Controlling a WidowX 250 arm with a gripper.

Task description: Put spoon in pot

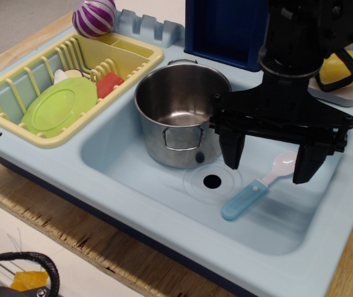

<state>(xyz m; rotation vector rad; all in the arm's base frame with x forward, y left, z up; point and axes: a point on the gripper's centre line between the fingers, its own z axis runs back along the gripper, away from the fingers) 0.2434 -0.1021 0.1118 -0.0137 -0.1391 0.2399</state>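
Note:
The spoon (257, 187) lies flat on the sink floor at the right, white bowl pointing back right, light-blue handle pointing front left. The pot (179, 111) stands upright and empty at the back left of the sink basin, one wire handle facing me. My gripper (268, 162) is black, points down and is open wide. Its two fingers stand either side of the spoon's bowl end, well above it. It holds nothing.
The light-blue toy sink (111, 162) has a drain hole (212, 181) between pot and spoon. A yellow dish rack (18, 127) at the left holds a green plate (59, 105) and a red piece (109, 83). A purple striped ball (94, 17) and a blue box (226, 28) stand behind.

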